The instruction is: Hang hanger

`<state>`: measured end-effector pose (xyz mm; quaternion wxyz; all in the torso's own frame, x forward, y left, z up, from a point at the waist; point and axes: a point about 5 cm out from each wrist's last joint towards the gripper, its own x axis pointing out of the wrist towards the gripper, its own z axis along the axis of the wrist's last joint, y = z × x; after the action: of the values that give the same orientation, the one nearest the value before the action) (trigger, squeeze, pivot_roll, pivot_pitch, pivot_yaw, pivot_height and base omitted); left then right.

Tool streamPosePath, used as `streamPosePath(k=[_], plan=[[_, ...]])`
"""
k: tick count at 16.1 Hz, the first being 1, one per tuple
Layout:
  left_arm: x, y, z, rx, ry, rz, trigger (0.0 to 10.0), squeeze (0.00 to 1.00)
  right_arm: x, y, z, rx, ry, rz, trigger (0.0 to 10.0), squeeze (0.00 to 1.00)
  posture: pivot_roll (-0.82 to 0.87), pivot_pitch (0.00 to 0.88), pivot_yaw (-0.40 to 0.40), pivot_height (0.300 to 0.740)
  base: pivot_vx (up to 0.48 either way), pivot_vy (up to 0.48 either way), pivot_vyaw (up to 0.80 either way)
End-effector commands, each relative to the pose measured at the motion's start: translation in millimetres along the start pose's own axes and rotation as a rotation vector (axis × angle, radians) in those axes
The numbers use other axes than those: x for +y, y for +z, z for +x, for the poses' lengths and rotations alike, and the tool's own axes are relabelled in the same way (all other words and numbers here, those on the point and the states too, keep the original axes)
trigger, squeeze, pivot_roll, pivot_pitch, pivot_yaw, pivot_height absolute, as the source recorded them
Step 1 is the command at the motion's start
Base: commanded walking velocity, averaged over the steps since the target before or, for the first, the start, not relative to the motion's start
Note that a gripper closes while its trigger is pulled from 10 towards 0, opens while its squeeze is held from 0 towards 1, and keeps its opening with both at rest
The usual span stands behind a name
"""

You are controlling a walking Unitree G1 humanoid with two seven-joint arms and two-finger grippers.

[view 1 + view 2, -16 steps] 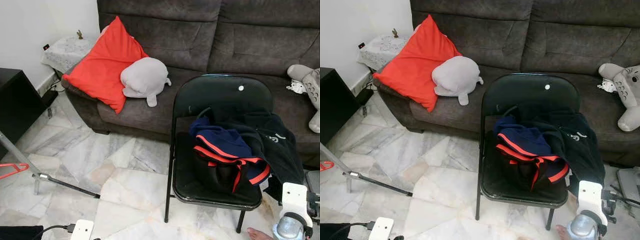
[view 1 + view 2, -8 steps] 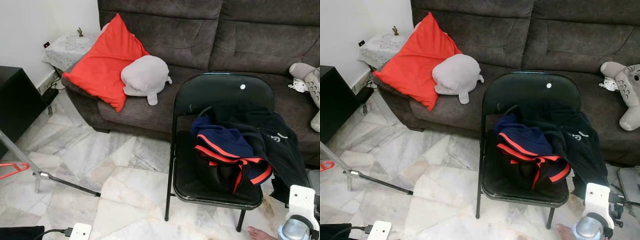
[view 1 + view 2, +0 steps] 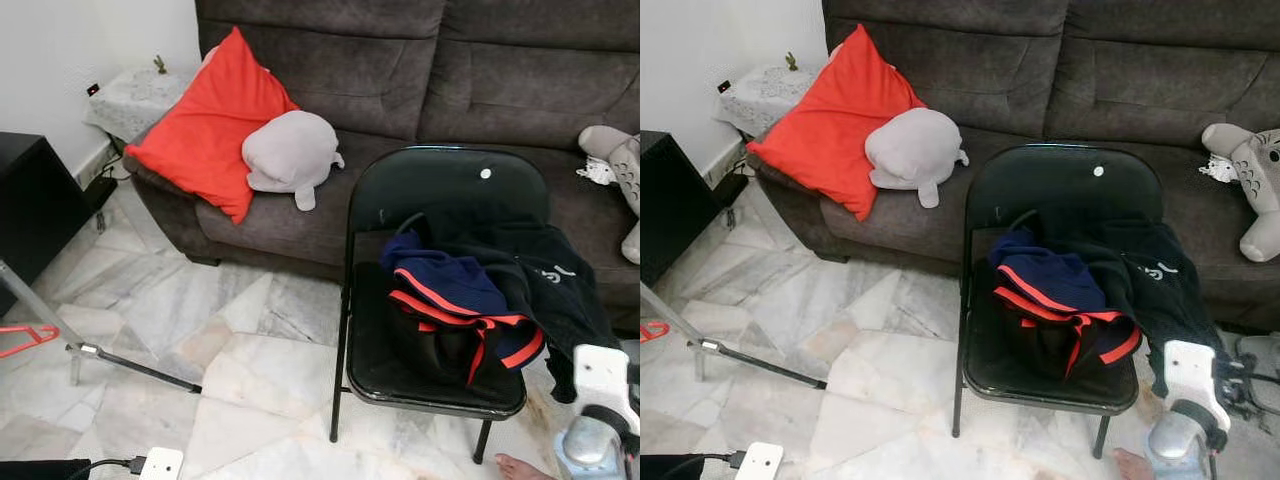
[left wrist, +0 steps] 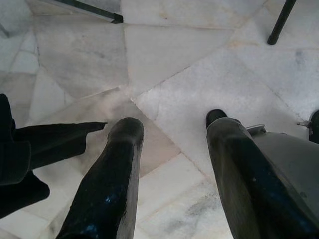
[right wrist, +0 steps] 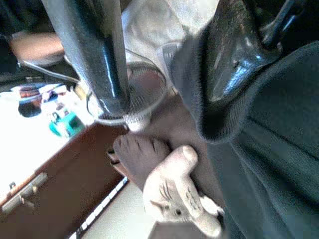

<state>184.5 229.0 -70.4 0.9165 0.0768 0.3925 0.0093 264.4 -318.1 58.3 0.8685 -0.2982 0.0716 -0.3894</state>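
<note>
Left gripper (image 4: pixel 169 134): fingers spread wide apart, nothing between them, pointing down at bare marble floor (image 4: pixel 179 55); a dark cloth (image 4: pixel 45 144) lies just beside one finger, not touching as far as I can tell. Right gripper (image 5: pixel 164 64): fingers parted, with no object clamped between them; one finger (image 5: pixel 239 55) lies against the dark jacket (image 3: pixel 540 270) fabric, which takes up the near side of the wrist view. Right arm (image 3: pixel 598 420) sits at about 4 o'clock of the head view, just beside the jacket's hanging edge. A person's bare toes (image 3: pixel 520 467) on the floor next to it. Black folding chair (image 3: pixel 440 190) centre frame, holding the jacket plus a navy garment with red trim (image 3: pixel 450 295) piled on the seat. Red hanger (image 3: pixel 25 338): only a piece is in view at 9 o'clock, at the frame edge, near a slanted metal pole (image 3: pixel 30 300), well apart from both grippers. Behind: dark grey sofa (image 3: pixel 400 60) with a red cushion (image 3: pixel 205 125) and grey plush toy (image 3: pixel 290 155) touching at 11 o'clock.
</note>
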Motion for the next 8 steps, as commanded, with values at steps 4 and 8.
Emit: streamPosePath(k=[4, 8], plan=[[-5.2, -10, -2.4, 0.039, -0.023, 0.038, 10.0, 0.0, 8.0, -12, -10.4, 0.114, 0.047, 0.052, 10.0, 0.0, -0.05, 0.137, 0.045, 0.74, 0.0, 0.0, 0.0], [-7.6, -16, -4.5, 0.052, -0.027, 0.048, 10.0, 0.0, 12.3, -27, -16.0, 0.254, 0.081, 0.092, 10.0, 0.0, -0.05, 0.145, 0.042, 0.74, 0.0, 0.0, 0.0]])
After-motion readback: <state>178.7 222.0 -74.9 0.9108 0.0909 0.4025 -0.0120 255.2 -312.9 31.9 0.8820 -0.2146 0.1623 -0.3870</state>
